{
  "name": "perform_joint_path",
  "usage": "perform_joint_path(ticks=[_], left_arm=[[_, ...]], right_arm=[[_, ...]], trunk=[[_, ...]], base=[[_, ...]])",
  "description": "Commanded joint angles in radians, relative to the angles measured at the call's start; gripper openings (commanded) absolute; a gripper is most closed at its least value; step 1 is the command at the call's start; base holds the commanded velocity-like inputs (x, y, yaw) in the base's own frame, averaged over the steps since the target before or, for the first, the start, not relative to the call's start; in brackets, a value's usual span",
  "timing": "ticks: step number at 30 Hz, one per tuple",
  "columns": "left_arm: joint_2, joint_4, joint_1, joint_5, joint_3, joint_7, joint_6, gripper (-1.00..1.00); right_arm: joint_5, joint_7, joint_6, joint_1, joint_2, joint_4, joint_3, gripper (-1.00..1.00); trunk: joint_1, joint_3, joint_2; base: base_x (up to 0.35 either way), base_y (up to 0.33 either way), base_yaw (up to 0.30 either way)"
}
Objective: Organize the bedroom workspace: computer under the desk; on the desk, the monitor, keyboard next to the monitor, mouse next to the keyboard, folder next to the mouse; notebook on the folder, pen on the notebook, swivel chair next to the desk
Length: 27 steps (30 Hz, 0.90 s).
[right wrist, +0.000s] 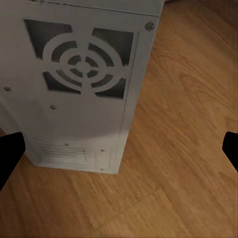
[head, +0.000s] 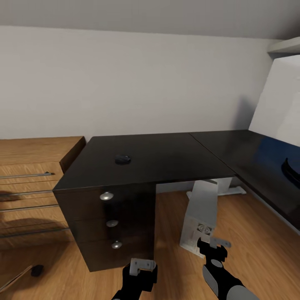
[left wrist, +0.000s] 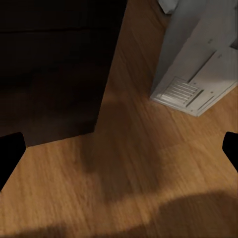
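1. No brand, label or legible writing appears on any item.
2. The left claw [head: 143, 266], at the lower centre of the head view, has its fingers apart and holds nothing. In the left wrist view its black fingertips [left wrist: 9, 151] sit at opposite frame edges over bare wooden floor [left wrist: 129, 168].
3. The right claw [head: 214, 246], at the lower right of centre, is likewise apart and empty. It sits just in front of the light grey-white upright computer tower [head: 202, 216]; contact cannot be told.
4. The computer tower stands on the floor under the glossy black L-shaped worktop [head: 166, 154], beside its white leg [head: 225, 187]. Its round fan grille [right wrist: 84, 62] fills the upper left of the right wrist view.
5. A small black rounded mouse [head: 123, 158] lies on the worktop, left of centre, above the black three-drawer unit [head: 112, 221] with silver knobs.
6. A black curved item [head: 291, 168] at the right edge rests on the worktop; its identity cannot be told.
7. A light wooden drawer chest [head: 33, 187] stands at the left, touching the worktop's side.
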Motion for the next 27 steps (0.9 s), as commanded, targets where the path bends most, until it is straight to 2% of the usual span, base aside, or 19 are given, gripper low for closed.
perform_joint_path(ticks=[1,19,27], left_arm=[[0.001,-0.002,-0.001,0.004,-0.003,0.007,0.003,1.00],[0.001,-0.002,-0.001,0.009,0.000,0.007,0.003,1.00],[0.002,0.002,-0.001,0.010,0.008,0.011,0.003,1.00]], right_arm=[[-0.009,0.003,-0.008,0.000,0.001,0.001,-0.004,1.00],[-0.008,0.003,-0.007,0.000,0.002,0.003,-0.004,1.00],[-0.008,0.003,-0.008,0.001,0.002,0.003,-0.004,1.00]], trunk=[[-0.004,0.002,0.007],[-0.073,0.059,0.133],[-0.104,0.084,0.189]], base=[[0.000,0.000,0.000],[-0.003,0.000,0.000],[-0.252,-0.054,0.000]])
